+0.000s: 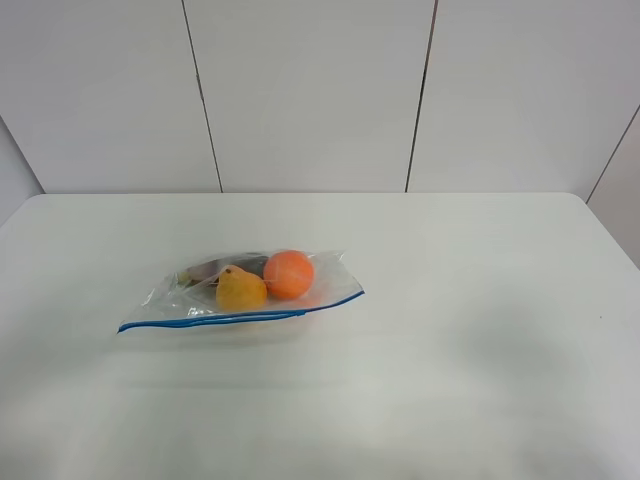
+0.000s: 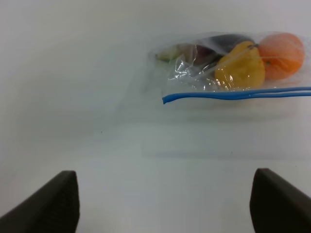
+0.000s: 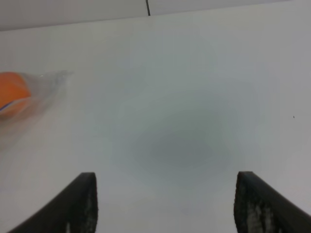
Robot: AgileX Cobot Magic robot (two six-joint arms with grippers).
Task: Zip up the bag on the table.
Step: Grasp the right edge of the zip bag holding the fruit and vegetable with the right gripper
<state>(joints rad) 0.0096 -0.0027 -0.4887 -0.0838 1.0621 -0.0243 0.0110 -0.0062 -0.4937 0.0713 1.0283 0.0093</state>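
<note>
- The left jaws and the right jaws are spread wide above the bare bench (image 1: 450,380), pinching nothing.
- The bag (image 1: 245,290) lies flat, left of the bench's middle, touched by neither.
- Its blue seal strip (image 1: 230,317) is the near long edge. The long axis runs left to right, with the right end slightly farther back.
- Clear crinkly plastic shows a yellow item (image 1: 241,289), a round orange item (image 1: 289,274) and, farthest back, a dark item (image 1: 212,268).

White panelled wall (image 1: 310,90) across 12 o'clock. Two dark vertical seams (image 1: 201,95), at 11 and 1. Angled side panels (image 1: 10,170) at 9 and 3. White table (image 1: 480,330) below, far corners rounded. Light soft, even.
</note>
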